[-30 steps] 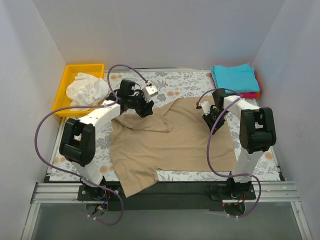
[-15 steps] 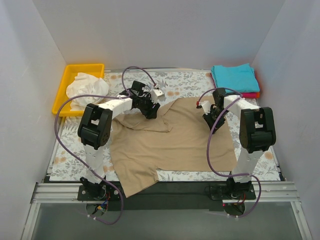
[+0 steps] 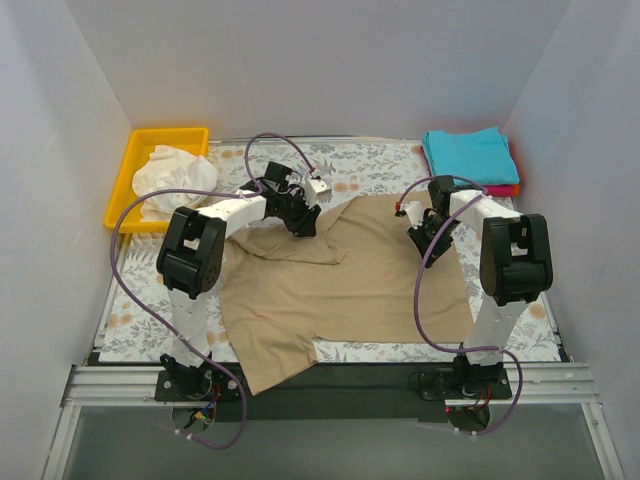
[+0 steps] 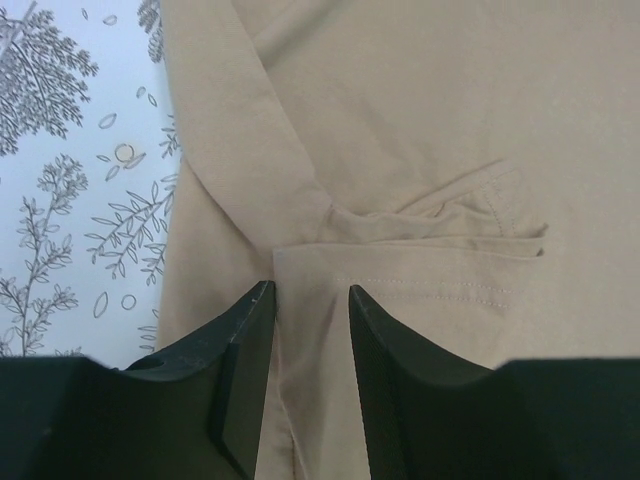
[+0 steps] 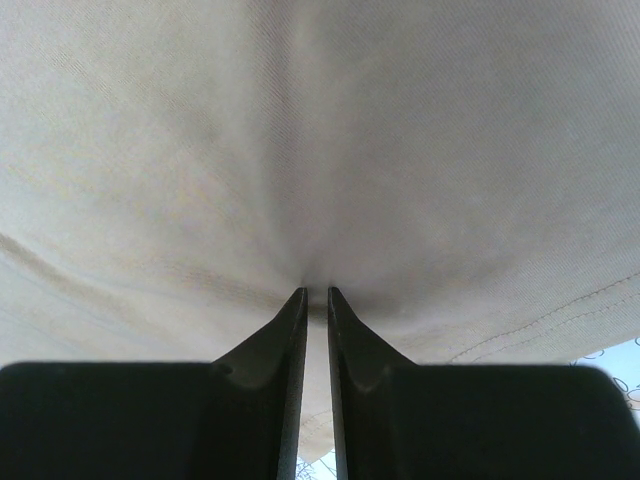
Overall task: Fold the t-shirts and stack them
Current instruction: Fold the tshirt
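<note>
Top external is fixed high behind the arm bases, tilted down and forward; the whole tabletop (image 3: 360, 160) is framed. Left wrist is pointed down past the left end effector (image 4: 310, 290), near the tan t-shirt (image 4: 420, 130). Right wrist is held closer, behind the right end effector (image 5: 316, 292); the frame is filled by cloth. The shirt is shared by all three views.

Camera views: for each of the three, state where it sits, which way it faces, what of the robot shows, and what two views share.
Top external: fixed above and behind the arms, looking down on the fern-printed cloth; both arms show, left gripper and right gripper at the tan t-shirt.
Left wrist: on the left wrist, looking down past its open fingers at the shirt's folds.
Right wrist: on the right wrist, close against the shirt pinched between its fingers.
Shared: both wrist views show the tan t-shirt.
</note>
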